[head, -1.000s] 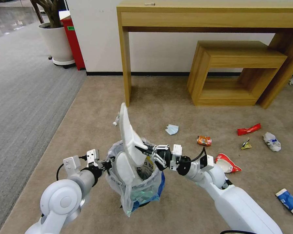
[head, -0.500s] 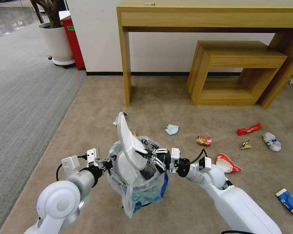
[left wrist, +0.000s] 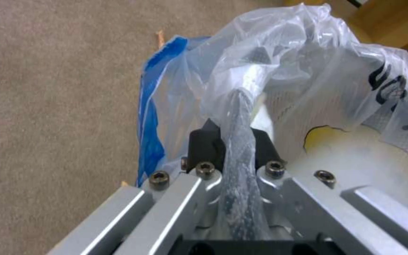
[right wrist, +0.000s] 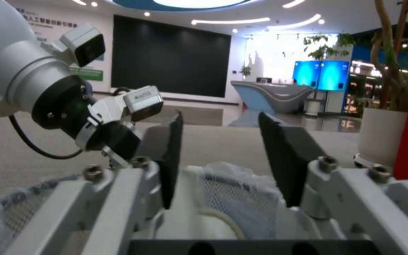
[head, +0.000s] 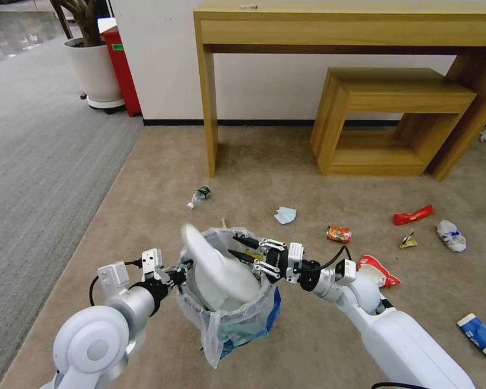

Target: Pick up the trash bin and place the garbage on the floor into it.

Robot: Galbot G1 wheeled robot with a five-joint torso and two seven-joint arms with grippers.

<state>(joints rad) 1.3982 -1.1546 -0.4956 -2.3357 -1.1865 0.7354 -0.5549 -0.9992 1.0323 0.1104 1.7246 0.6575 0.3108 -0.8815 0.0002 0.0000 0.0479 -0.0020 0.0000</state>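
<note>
Dark mesh trash bin [head: 264, 313], lined with a crinkly plastic bag [head: 221, 319], hangs above the floor [head: 162, 178], its rim pinched in the left claw [left wrist: 232, 141]. White slipper [head: 216, 267] lies tilted in its mouth. Right claw [head: 240, 247] sits over the rim, fingers [right wrist: 284, 156] spread, empty. Bottle [head: 200, 195], mask [head: 285, 214] and can [head: 338, 233] lie on the carpet beyond.

A dark mesh trash bin [head: 270, 302] with a clear bag liner [head: 221, 329] printed in black letters and a yellow mark holds a white slipper [head: 216, 267]. The carpet [head: 308, 335] is beige-tan. On it lie a pale blue mask [head: 285, 215], an orange can [head: 338, 233] and a red wrapper [head: 412, 215]. The desk [head: 340, 27] is light wood; beside the beige carpet runs a grey ribbed strip [head: 38, 162].
</note>
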